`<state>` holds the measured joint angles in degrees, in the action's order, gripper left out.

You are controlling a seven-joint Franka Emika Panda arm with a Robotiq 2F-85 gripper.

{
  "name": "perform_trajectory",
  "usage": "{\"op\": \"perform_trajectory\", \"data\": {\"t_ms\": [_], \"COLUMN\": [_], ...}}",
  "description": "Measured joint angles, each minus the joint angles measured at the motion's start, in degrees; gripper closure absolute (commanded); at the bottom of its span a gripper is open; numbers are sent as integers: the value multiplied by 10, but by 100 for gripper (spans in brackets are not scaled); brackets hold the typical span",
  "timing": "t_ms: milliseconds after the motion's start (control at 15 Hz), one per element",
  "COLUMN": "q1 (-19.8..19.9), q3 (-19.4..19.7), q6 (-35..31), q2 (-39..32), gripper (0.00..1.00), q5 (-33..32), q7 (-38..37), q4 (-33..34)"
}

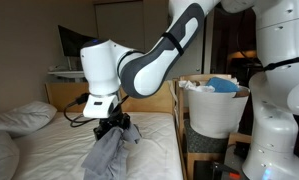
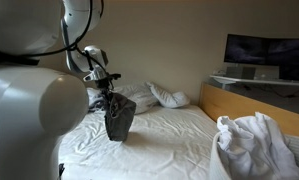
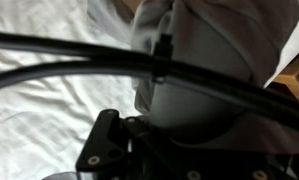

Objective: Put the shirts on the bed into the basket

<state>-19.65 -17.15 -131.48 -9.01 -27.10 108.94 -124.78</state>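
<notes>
The gripper (image 1: 114, 123) pinches a grey shirt (image 1: 109, 152), which hangs from it over the bed (image 1: 44, 150). Both exterior views show the white basket (image 1: 217, 112) beside the bed; the second exterior view shows a white cloth (image 2: 251, 145) heaped in the basket, and the wrist view shows grey cloth (image 3: 214, 65) behind black cables (image 3: 79, 45)

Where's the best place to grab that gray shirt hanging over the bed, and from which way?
Grip the bunched-up top of the gray shirt, coming straight down from above, as the end effector does now. The cloth is limp, so held by its top it hangs in one narrow bundle over the bed. That should probably drop easily into the open basket.
</notes>
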Motion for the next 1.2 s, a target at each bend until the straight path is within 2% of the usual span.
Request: {"op": "perform_trajectory", "data": {"t_ms": [200, 533, 733, 933, 1200], "q1": [6, 46, 66, 82, 87], "q3": [2, 34, 53, 63, 66], "q6": [-3, 2, 31, 72, 107], "q2": [15, 107, 133, 132, 124], "gripper": [97, 97, 97, 97, 98], "q5": [0, 0, -32, -101, -165], "q7": [5, 6, -8, -54, -170], "q4": [-13, -15, 23, 75, 113]}}
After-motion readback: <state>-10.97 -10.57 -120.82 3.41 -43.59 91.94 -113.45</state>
